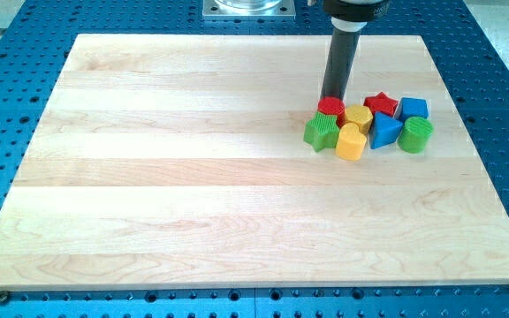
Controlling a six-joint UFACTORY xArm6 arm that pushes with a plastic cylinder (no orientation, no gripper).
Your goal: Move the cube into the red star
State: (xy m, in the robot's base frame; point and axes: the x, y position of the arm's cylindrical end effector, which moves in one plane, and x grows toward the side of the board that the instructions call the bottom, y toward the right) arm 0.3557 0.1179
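A pale wooden board (193,177) is seen lying on a blue perforated metal table (493,53), and all the coloured blocks are gathered in one tight cluster on the board's right half, toward the view's top. The red star-shaped block (381,104) is taken as the landmark. The blue cube (413,109) is found just to the view's right of the red star, very close to it or touching it; which of the two cannot be told. A blue block of angular shape (383,130) lies directly below the red star, and a green ribbed cylinder (415,134) lies below and to the star's right, under the cube. A yellow hexagonal block (359,116) is set just left of the star, and a second yellow block with a rounded top (351,141) is placed below that one. A red round block (330,107) is seen further left of the star, with a green star-shaped block (322,132) beneath it. No gripper is carried by the arm: a straight dark rod is shown coming down from the view's top, and my tip (331,97) is placed at the upper edge of the red round block, well left of the red star and apart from the cube.
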